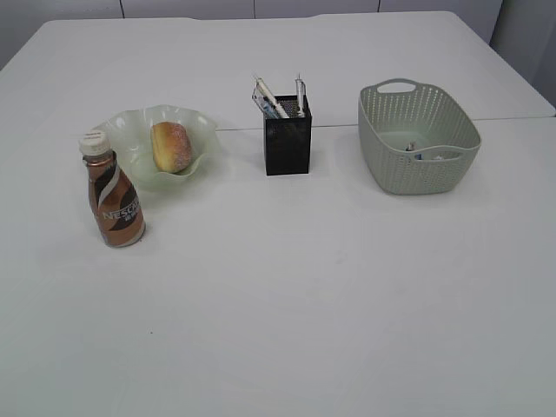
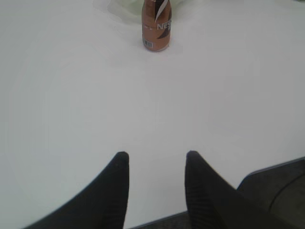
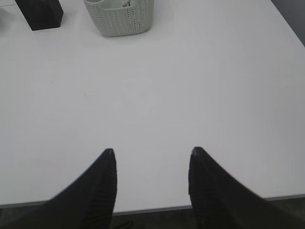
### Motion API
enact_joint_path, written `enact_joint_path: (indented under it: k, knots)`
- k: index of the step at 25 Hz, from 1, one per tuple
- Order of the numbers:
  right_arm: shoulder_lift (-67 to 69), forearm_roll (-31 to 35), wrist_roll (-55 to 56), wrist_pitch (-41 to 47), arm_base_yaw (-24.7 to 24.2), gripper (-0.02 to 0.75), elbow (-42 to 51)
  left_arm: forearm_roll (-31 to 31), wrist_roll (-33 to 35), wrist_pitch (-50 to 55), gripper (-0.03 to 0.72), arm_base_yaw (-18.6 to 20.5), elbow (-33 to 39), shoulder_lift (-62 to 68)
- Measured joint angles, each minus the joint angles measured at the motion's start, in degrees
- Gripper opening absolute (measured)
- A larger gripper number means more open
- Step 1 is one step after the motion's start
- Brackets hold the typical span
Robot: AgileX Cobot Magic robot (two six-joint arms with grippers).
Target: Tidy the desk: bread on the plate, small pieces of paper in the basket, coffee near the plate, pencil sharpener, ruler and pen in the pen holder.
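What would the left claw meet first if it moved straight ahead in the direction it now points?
Probably the coffee. The left claw is open and empty, only bare desk lies ahead, and the bottle stands almost in line, though depth is hard to judge.

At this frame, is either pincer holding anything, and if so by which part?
Nothing is held. The left pincer and the right pincer both stand open over bare desk, with only tabletop between their fingers.

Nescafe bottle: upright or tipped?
Upright: the coffee stands on its base, white cap on top, beside the plate.
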Motion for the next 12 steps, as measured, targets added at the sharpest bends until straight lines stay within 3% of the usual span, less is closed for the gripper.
enact_joint_path:
  k: [12]
  knots:
    - [0.0, 0.0, 0.0, 0.0, 0.0, 0.393, 0.0, 0.1, 1.5, -4.2, 0.279, 0.0, 2.0, 0.0]
